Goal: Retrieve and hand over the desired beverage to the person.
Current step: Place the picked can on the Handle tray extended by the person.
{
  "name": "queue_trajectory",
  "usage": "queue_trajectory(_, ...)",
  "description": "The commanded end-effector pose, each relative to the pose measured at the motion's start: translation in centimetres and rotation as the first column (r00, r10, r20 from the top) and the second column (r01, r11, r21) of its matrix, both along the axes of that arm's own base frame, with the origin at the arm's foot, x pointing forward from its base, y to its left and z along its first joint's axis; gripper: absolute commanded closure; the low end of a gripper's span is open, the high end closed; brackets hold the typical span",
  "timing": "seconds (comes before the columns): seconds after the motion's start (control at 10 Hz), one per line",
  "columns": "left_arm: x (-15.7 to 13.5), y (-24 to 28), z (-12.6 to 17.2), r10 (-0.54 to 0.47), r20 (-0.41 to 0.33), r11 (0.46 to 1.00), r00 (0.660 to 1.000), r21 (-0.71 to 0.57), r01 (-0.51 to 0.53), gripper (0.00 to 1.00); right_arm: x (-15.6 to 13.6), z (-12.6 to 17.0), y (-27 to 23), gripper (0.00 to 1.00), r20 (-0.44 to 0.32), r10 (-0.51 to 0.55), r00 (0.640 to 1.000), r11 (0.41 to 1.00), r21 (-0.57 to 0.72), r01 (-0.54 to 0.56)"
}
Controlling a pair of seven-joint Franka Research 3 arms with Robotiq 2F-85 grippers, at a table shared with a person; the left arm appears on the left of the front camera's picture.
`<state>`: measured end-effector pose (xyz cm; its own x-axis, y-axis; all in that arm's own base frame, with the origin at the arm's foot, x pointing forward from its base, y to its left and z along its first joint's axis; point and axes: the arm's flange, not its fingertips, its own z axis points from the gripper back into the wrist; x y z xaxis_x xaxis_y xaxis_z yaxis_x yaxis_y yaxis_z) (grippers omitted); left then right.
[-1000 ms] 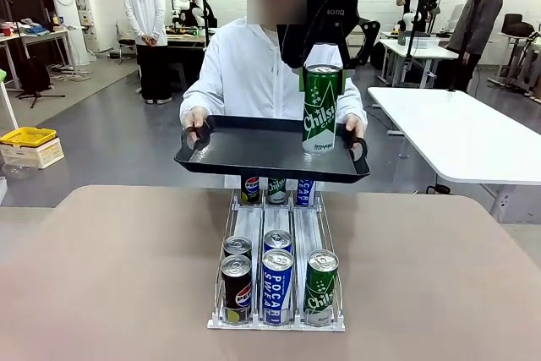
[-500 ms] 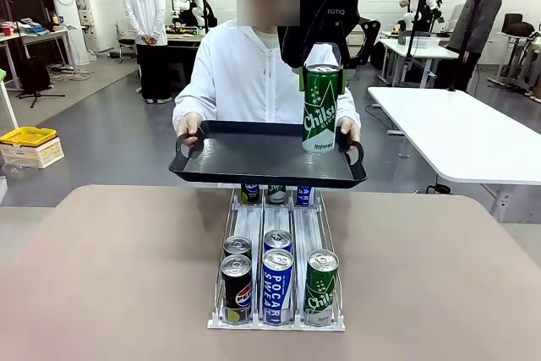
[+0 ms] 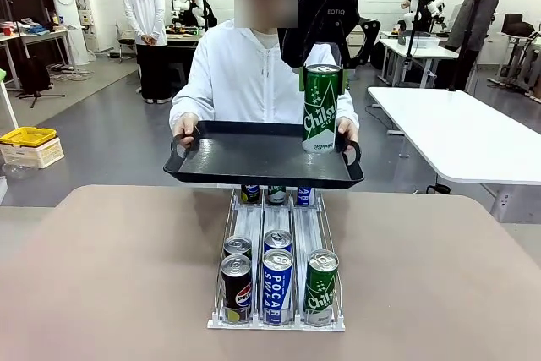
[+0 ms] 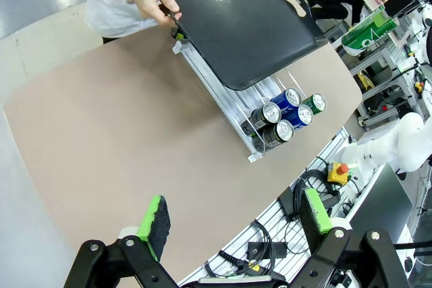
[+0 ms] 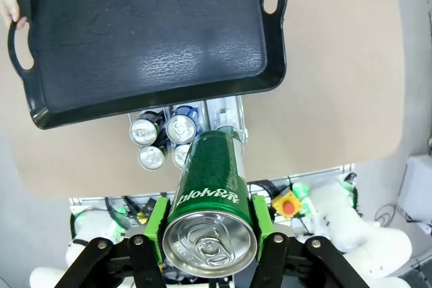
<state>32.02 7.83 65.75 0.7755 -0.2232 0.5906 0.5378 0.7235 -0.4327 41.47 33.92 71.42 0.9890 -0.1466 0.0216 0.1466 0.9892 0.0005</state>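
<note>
The person [image 3: 262, 73] in a white hooded jacket stands at the table's far edge and holds a black tray [image 3: 254, 179] by its handles with both hands [image 3: 184, 127]. My right gripper [image 3: 322, 80] is shut on a green Chilsung can [image 3: 322, 112], upright on my side of the tray, not yet over it. In the right wrist view the can [image 5: 210, 200] sits between the green pads [image 5: 158, 224], with the tray [image 5: 142, 38] beyond. My left gripper [image 4: 236, 215] is open with nothing in it, high over the table, far from the tray [image 4: 250, 25].
A wire can rack [image 3: 277, 221] runs down the middle of the brown table [image 3: 110, 276], with Pepsi, Pocari Sweat and Chilsung cans [image 3: 277, 285] at its near end. Its far end lies under the tray. A white table [image 3: 456, 133] stands at the right.
The person has shifted the tray slightly left and lower, nearer the rack. The right gripper and its can have stayed in place.
</note>
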Motion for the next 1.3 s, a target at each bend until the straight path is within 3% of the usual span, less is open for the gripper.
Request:
queue_trajectory(0.0,0.0,0.2,0.0,-0.020,0.014,1.000,1.000,-0.009,0.021,0.00,-0.4,0.2,-0.3,1.00,0.002,-0.004,1.000,1.000,0.002,0.004)
queue_trajectory(0.1,0.0,0.2,0.0,-0.020,0.014,1.000,1.000,-0.009,0.021,0.00,0.0,0.0,0.0,0.42,0.000,0.000,1.000,1.000,0.000,0.000)
queue_trajectory(0.2,0.0,0.2,0.0,-0.020,0.014,1.000,1.000,-0.009,0.021,0.00,1.8,0.0,-0.8,0.42,-0.033,-0.004,0.999,0.999,0.046,0.005)
queue_trajectory(0.5,0.0,0.2,0.0,-0.020,0.014,1.000,1.000,-0.009,0.021,0.00,7.8,-0.5,-1.2,0.42,-0.039,-0.024,0.999,0.993,0.116,0.028)
queue_trajectory(0.9,0.0,0.2,0.0,-0.020,0.014,1.000,1.000,-0.009,0.021,0.00,15.0,-5.2,0.8,0.42,-0.041,-0.027,0.999,0.997,0.069,0.030)
queue_trajectory(1.0,0.0,0.2,0.0,-0.020,0.014,1.000,1.000,-0.009,0.021,0.00,16.3,-6.5,1.0,0.42,-0.007,-0.088,0.996,0.993,0.076,0.088)
queue_trajectory(1.2,0.0,0.2,0.0,-0.020,0.014,1.000,1.000,-0.009,0.021,0.00,17.6,-8.1,1.7,0.42,-0.034,-0.085,0.996,0.994,0.070,0.088)
